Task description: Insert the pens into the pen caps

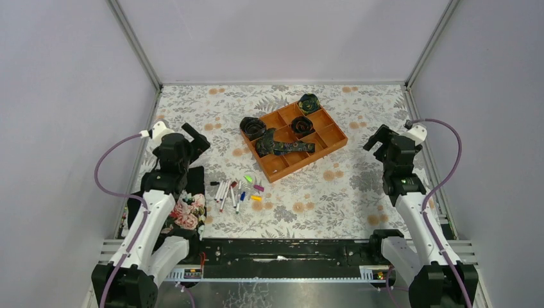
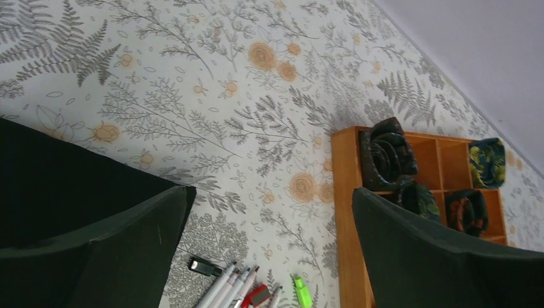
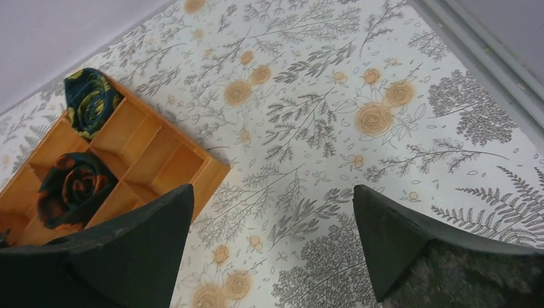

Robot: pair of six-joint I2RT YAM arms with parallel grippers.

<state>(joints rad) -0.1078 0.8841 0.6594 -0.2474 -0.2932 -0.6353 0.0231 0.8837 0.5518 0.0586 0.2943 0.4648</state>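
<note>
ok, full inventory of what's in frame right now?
pens: several, exact count unclear, white barrels with coloured ends, bunched on the table front-left of centre
pen caps: at least three loose, neon green, magenta, yellow, just right of the pens
tray: one, orange-brown wood, compartmented, centre-back of the table
fabric rolls: four, dark patterned, in or on the tray, one partly unrolled across its near-left side
floral cloth: one, dark with pink roses, beside the left arm
table cover: one, white with grey and orange floral print
left gripper: open, empty, left of the pens
right gripper: open, empty, right of the tray
</note>
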